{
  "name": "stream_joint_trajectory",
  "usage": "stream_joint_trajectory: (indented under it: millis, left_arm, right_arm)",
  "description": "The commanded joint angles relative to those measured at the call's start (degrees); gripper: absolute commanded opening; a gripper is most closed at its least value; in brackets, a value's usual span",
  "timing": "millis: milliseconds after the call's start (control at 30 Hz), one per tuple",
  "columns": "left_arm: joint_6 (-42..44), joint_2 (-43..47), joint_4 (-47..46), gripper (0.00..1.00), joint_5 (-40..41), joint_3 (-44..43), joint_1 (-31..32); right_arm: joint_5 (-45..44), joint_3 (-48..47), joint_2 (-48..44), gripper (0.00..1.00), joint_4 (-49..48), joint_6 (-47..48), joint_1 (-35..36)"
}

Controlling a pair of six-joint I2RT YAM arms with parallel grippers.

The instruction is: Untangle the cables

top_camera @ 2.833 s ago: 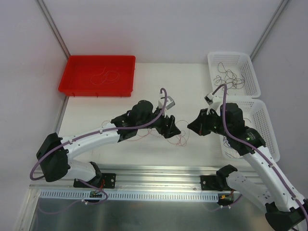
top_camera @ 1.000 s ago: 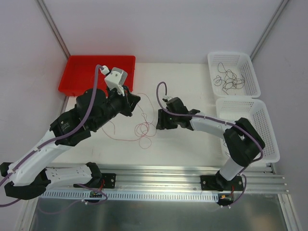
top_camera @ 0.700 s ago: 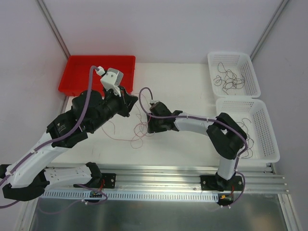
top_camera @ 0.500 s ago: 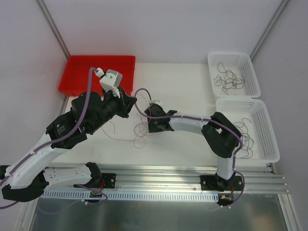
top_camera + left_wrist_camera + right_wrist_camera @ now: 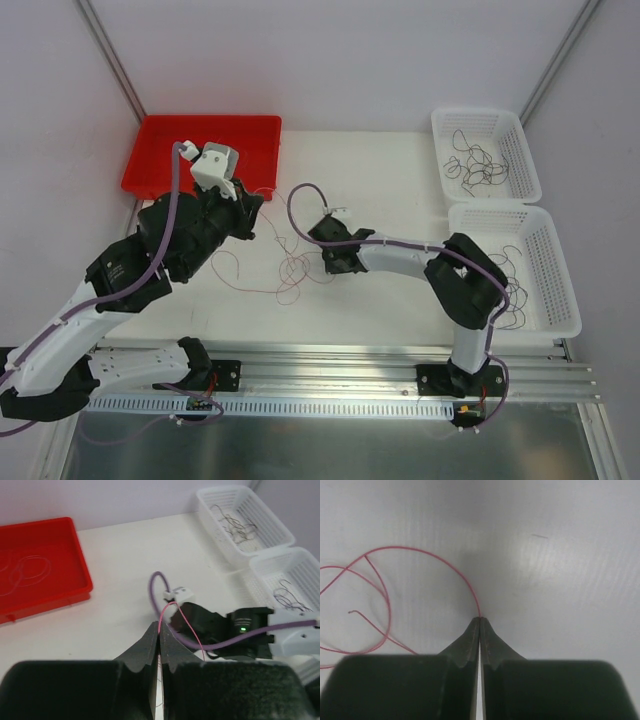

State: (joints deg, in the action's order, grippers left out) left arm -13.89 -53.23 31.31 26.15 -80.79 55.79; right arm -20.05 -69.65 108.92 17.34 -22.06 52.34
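The cables (image 5: 293, 268) lie as a loose tangle of thin red and pink loops on the white table, between my two grippers. My left gripper (image 5: 252, 203) is raised above and to the left of the tangle. In the left wrist view it (image 5: 160, 629) is shut on a pink-red wire (image 5: 187, 628) that arcs up from the tips and drops towards the right arm. My right gripper (image 5: 327, 266) is low at the tangle's right edge. In the right wrist view it (image 5: 480, 618) is shut on a red wire (image 5: 427, 555) that curves away to the left in loops.
A red tray (image 5: 160, 178) at the back left holds a thin looped wire. Two white baskets stand on the right, the far one (image 5: 520, 135) and the near one (image 5: 555, 270), each with dark wires in it. The right arm's purple hose (image 5: 296, 205) arches over the table.
My right gripper moved left to the tangle, then closed on a red wire. My left gripper closed, then drew back up and to the left with its wire.
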Motion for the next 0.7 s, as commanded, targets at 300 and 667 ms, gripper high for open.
stream_joint_trajectory:
  millis: [300,667]
  left_arm:
    - [7.7,-0.1,7.9,0.00,13.6,1.2,-25.8]
    - [-0.7,-6.6,8.7,0.00,5.6,11.4,-57.7]
  right_arm:
    - [-1.3,17.3,-26.7,0.01,6.3,5.7,-18.2]
    - [3.7,15.6,-47.2,0.01,12.6,13.7,-27.9]
